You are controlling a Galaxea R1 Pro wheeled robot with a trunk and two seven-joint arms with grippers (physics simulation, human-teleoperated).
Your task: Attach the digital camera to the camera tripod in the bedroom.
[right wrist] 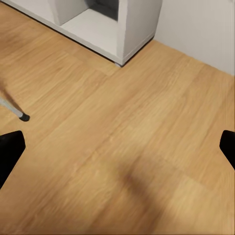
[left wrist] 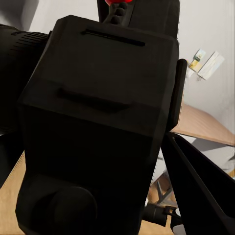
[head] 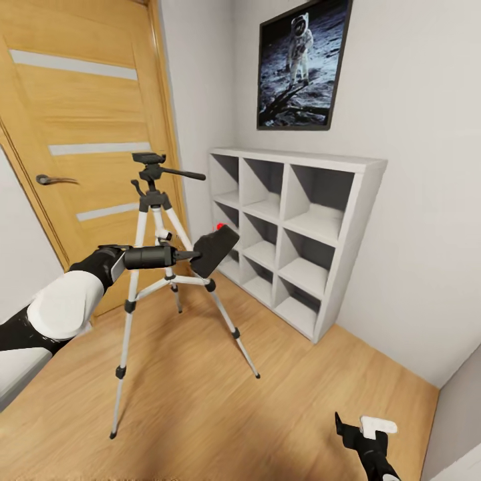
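The bedroom's light wood plank floor (head: 200,401) lay bare under the pale walls, with the oak door (head: 87,133) beyond the left arm and white cube shelving (head: 294,227) past the camera. The camera tripod (head: 157,267) stood upright on three splayed legs just behind the left gripper (head: 194,255), its black head (head: 148,159) well above the gripper; it looked slender and probably easy to tip if nudged. The left gripper was clamped on the digital camera (head: 215,250), tilted, at mid-leg height. The camera seemed rigid, light and matte, so likely not slippery; holding its flat sides, as here, left the base free for the mount. In the left wrist view its boxy body (left wrist: 98,127) sat close. The right gripper (right wrist: 117,152) hung low with fingers wide apart over the floor.
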